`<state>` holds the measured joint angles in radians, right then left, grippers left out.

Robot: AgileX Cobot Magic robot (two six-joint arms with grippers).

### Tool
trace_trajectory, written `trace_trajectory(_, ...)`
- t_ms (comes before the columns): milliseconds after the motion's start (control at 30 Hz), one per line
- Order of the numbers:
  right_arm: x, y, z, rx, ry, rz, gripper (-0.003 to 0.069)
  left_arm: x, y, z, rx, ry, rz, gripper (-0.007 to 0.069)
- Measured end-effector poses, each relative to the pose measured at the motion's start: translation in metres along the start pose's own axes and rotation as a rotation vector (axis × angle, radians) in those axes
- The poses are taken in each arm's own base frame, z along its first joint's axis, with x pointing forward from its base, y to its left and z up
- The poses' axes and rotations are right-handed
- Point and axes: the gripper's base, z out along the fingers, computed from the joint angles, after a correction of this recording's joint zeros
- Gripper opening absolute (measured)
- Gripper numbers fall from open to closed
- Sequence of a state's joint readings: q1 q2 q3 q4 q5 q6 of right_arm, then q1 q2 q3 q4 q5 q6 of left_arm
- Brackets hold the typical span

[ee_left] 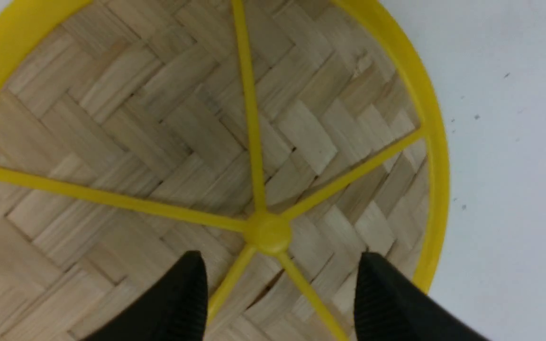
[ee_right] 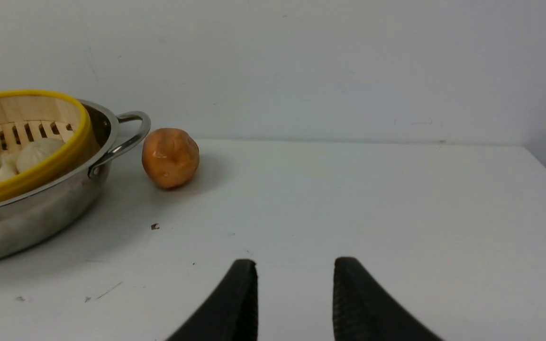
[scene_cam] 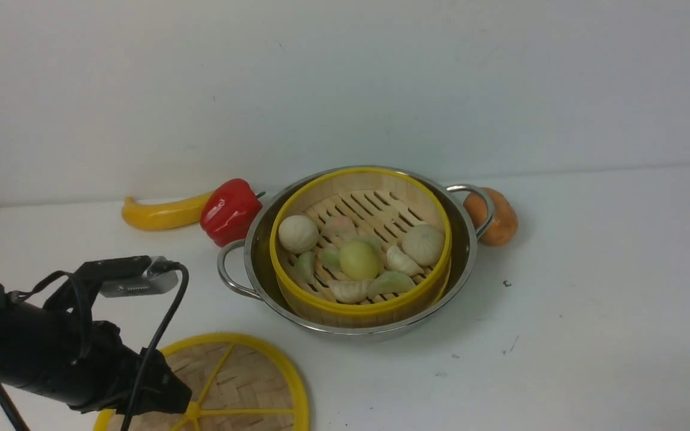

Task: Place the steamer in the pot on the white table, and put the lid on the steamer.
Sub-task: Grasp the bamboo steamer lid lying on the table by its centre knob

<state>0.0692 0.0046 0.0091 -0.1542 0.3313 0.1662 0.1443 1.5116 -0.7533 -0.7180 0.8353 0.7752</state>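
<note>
Steamer in pot, lid still to go

Steamer [scene_cam: 360,308] sat inside the pot [scene_cam: 471,251], uncovered; that half looked done. Lid [scene_cam: 249,383] lay flat on the white table [scene_cam: 560,359], nearer the robot, so lidding was left. L gripper [ee_left: 280,279] was over the lid w/ jaws well apart, nothing held. R gripper [ee_right: 295,284] was also parted, empty, away from the pot.

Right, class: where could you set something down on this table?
Bare: the white table right of the pot and brown lump. Crowded: pepper against banana; left claw over lid.
</note>
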Motion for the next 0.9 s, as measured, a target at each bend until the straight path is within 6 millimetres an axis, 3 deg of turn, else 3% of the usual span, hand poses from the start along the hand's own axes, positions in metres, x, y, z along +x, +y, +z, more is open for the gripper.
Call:
trace_trajectory(333,0.0,0.0,0.0,0.0,0.0,0.0,0.0244,-0.02,-0.011,-0.004,0.114,-0.193,-0.027,0.0331)
trace_trajectory(567,0.0,0.0,0.0,0.0,0.0,0.0,0.0244,-0.008,-0.008,0.002,-0.025,-0.017,0.136,0.0237)
trace_trajectory(767,0.0,0.0,0.0,0.0,0.0,0.0,0.0244,0.0,-0.031,0.019,-0.146,0.12,0.25,0.0283)
trace_trajectory(900,0.0,0.0,0.0,0.0,0.0,0.0,0.0244,-0.002,-0.036,0.023,-0.225,0.111,0.255,0.0321)
